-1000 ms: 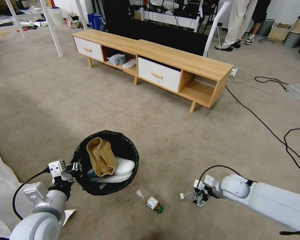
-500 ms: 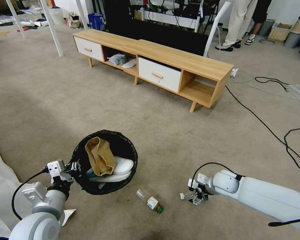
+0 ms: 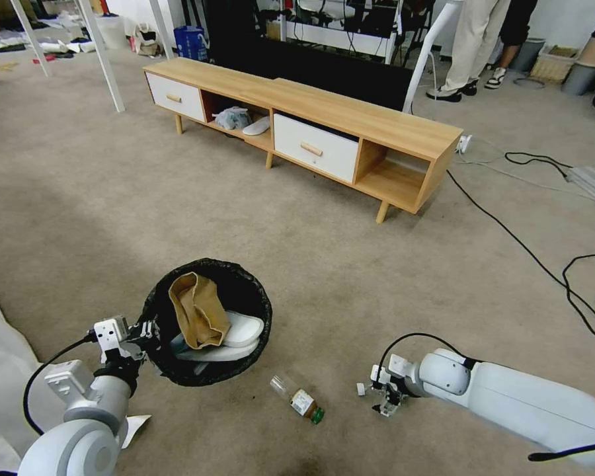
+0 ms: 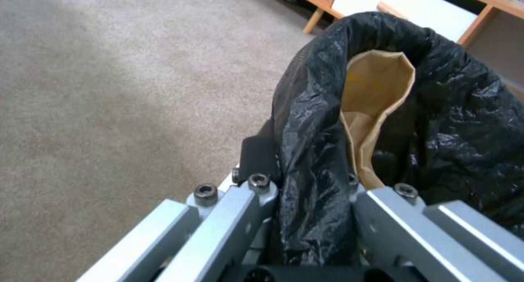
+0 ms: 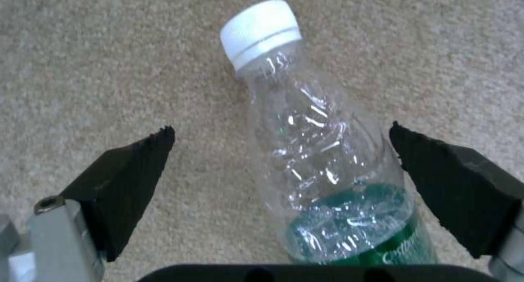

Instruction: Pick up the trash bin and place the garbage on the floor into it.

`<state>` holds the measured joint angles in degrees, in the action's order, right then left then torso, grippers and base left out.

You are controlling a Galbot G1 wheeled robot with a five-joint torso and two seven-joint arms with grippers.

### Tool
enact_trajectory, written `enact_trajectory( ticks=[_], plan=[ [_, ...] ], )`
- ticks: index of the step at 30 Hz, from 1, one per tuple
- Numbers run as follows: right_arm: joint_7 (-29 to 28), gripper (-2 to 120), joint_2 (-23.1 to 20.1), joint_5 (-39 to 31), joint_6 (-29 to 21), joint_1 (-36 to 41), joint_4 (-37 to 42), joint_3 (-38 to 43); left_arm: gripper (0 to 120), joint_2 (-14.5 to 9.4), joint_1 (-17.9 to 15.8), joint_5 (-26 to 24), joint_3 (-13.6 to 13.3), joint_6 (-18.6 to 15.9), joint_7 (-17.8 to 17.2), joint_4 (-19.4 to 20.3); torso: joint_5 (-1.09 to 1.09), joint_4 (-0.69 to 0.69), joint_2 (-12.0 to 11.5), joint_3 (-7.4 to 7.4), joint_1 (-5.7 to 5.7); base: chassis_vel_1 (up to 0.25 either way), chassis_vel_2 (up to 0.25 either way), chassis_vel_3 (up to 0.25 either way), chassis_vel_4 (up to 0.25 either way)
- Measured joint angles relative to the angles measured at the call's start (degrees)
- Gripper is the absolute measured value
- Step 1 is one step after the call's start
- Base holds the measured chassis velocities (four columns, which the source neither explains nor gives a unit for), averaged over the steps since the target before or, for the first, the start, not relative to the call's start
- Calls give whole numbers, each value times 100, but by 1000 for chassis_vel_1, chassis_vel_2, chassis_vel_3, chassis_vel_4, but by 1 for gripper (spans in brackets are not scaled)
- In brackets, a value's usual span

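Lowered since a second ago: right gripper, now down at the floor and nearer the robot, wide open, a clear bottle lying between the two black pads, neither pad touching it yet. White cap pointing away from the wrist, green label close to the palm.

Step in hand, by judgement: reaching for one piece of garbage. Next move calls for closing squarely on the thin, crushable body without rolling it away.

Left gripper clamped on the left rim of the trash bin, pinching the black liner. Inside, a brown paper bag and white scraps.

Between bin and right gripper, a second bottle on the carpet.

Farther off, a low wooden cabinet.
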<state>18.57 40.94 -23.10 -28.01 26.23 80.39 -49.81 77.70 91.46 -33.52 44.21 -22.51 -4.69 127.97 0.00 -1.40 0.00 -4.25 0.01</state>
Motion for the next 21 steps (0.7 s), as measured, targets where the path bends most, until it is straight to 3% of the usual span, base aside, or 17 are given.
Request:
enact_trajectory(
  ticks=[17, 21],
  plan=[
    [-91, 100, -214, 155, -11, 339, 15, 328, 0, 21, 4, 58, -46, 10, 1, 20, 0, 0, 0, 0, 0, 0, 0, 0, 0],
    [-98, 87, -218, 186, -12, 359, 16, 357, 0, 54, 0, 88, -77, 11, 0, 16, 0, -1, 0, 0, 0, 0, 0, 0, 0]
  ],
)
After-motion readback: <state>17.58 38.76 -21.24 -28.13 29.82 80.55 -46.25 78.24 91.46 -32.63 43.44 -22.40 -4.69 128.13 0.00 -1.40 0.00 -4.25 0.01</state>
